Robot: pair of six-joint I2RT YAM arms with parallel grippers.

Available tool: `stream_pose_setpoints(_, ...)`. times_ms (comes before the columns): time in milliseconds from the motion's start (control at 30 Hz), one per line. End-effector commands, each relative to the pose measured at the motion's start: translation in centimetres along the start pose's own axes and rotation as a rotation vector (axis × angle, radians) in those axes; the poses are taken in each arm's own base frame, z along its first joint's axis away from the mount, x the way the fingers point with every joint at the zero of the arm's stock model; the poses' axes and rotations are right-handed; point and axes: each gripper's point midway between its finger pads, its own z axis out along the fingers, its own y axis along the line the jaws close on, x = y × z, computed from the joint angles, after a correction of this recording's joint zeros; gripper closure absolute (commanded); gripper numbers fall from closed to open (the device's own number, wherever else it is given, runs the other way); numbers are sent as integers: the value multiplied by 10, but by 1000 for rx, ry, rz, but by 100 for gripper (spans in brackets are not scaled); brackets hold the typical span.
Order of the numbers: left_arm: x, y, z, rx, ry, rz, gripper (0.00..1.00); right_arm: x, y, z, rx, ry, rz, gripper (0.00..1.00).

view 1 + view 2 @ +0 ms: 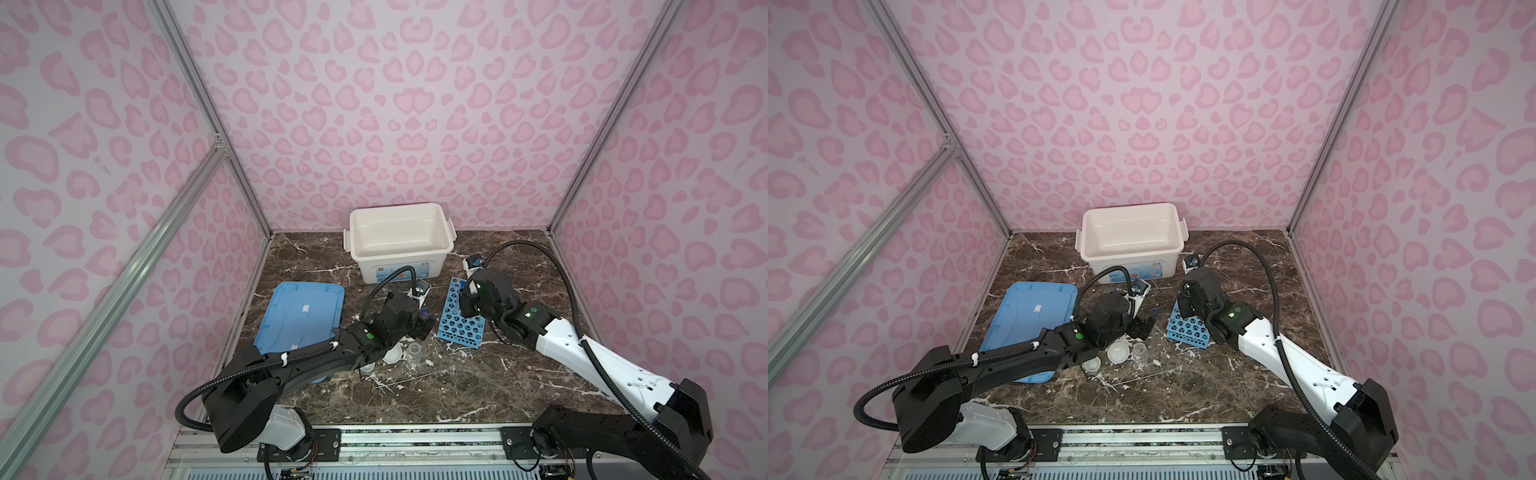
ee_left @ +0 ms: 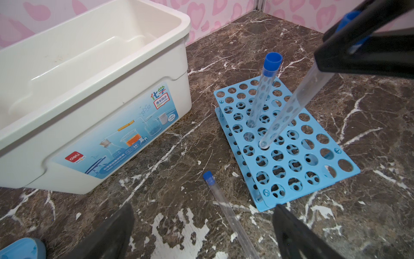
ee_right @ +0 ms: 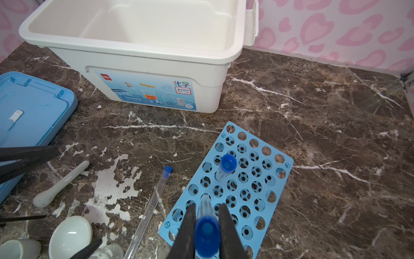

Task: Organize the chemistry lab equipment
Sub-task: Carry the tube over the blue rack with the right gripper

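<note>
Right gripper [image 3: 206, 208] is clenched on a blue-capped tube [image 3: 207, 233], its clear lower end at a hole of the blue rack [image 2: 313, 154], right of centre on the table [image 1: 457, 386]. Another tube [image 2: 263, 89] stands in the rack. Left gripper [image 2: 202, 208] gapes wide, empty, above a third tube [image 2: 226, 208] lying flat just left.

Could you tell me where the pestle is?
Right wrist view: the pestle lies on the table, left-arm side, between the lid and the loose tube.
</note>
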Motion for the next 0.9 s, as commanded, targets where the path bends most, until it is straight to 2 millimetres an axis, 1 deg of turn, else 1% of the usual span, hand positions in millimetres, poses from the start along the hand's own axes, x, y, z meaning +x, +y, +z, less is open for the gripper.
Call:
stream_pose_setpoints(0, 2, 1, 2, -10, 2, -3, 2, -1, 5, 4, -16, 2, -11, 88)
stream_pose_setpoints(300, 5, 0, 3, -7, 8, -4, 2, 2, 9, 11, -22, 56, -42, 87)
stream_pose_setpoints(867, 10, -1, 7, -5, 24, -2, 2, 12, 7, 22, -5, 124, -42, 85)
